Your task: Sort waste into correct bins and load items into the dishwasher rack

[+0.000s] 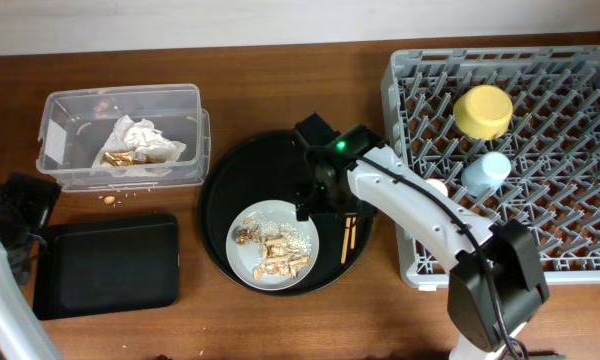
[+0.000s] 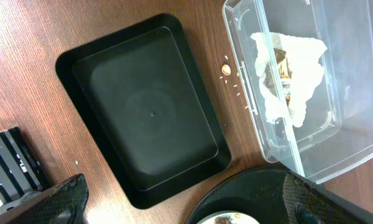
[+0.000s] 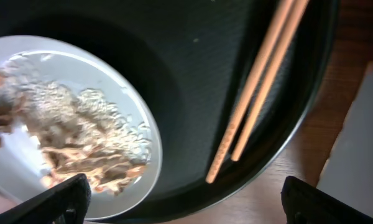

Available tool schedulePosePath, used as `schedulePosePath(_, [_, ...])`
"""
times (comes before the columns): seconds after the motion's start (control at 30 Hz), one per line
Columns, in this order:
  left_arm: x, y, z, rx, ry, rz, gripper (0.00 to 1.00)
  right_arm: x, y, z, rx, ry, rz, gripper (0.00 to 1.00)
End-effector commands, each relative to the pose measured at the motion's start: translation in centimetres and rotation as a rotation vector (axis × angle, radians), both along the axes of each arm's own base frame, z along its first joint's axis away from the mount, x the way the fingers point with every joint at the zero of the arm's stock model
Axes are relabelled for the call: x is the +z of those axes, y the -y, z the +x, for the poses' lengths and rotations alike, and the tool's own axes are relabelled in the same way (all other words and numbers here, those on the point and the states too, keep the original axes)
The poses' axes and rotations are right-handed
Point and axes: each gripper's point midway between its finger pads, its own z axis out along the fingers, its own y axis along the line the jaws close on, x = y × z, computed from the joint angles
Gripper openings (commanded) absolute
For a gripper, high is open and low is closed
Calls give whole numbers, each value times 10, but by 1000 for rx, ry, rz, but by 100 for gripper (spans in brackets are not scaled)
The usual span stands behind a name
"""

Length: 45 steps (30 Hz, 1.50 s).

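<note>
A pale plate (image 1: 242,260) carrying rice and brown food scraps (image 1: 270,250) lies in the round black tray (image 1: 280,160), with the chopsticks (image 1: 348,238) beside it. My right gripper (image 1: 318,198) hovers open above them. In its wrist view the gripper (image 3: 186,205) spans the plate (image 3: 146,81) edge and the chopsticks (image 3: 255,87). The crumpled napkin (image 1: 135,143) rests in the clear tub (image 1: 70,105). The shallow black tray (image 1: 107,265) holds nothing. In the dishwasher rack (image 1: 540,200) stand the yellow bowl (image 1: 483,111) and light-blue cup (image 1: 487,174). My left gripper (image 2: 189,205) is open, high over the black tray (image 2: 146,112).
A few crumbs (image 1: 110,200) lie on the wooden table between the tub and the black tray; they also appear as crumbs (image 2: 225,67) in the left wrist view. My right arm (image 1: 420,215) crosses the rack's near-left corner. A small pale object (image 1: 437,187) peeks out beside it.
</note>
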Motion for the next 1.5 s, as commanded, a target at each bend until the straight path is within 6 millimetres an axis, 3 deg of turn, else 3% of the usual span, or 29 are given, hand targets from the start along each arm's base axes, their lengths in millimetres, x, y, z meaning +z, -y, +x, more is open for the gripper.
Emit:
schedulePosePath(0.0, [2, -3, 0, -7, 0, 14, 99, -10, 8, 4, -67, 33, -31, 99])
schedulePosePath(0.07, [2, -3, 0, -7, 0, 14, 99, -17, 9, 6, -93, 38, -25, 97])
schedulePosePath(0.17, [2, -3, 0, -7, 0, 14, 99, -29, 9, 16, -136, 75, 6, 76])
schedulePosePath(0.27, [2, -3, 0, -7, 0, 14, 99, -29, 11, 29, -151, 126, 5, 73])
schedulePosePath(0.4, [2, -3, 0, -7, 0, 14, 99, -31, 23, 38, -199, 160, -36, 72])
schedulePosePath(0.5, [2, -3, 0, -7, 0, 14, 99, -42, 28, 39, -257, 140, -59, 70])
schedulePosePath(0.73, [2, -3, 0, -8, 0, 14, 99, -62, 26, 43, -282, 125, -72, 71])
schedulePosePath(1.47, [2, -3, 0, -8, 0, 14, 99, -69, 28, 49, -283, 144, -91, 72])
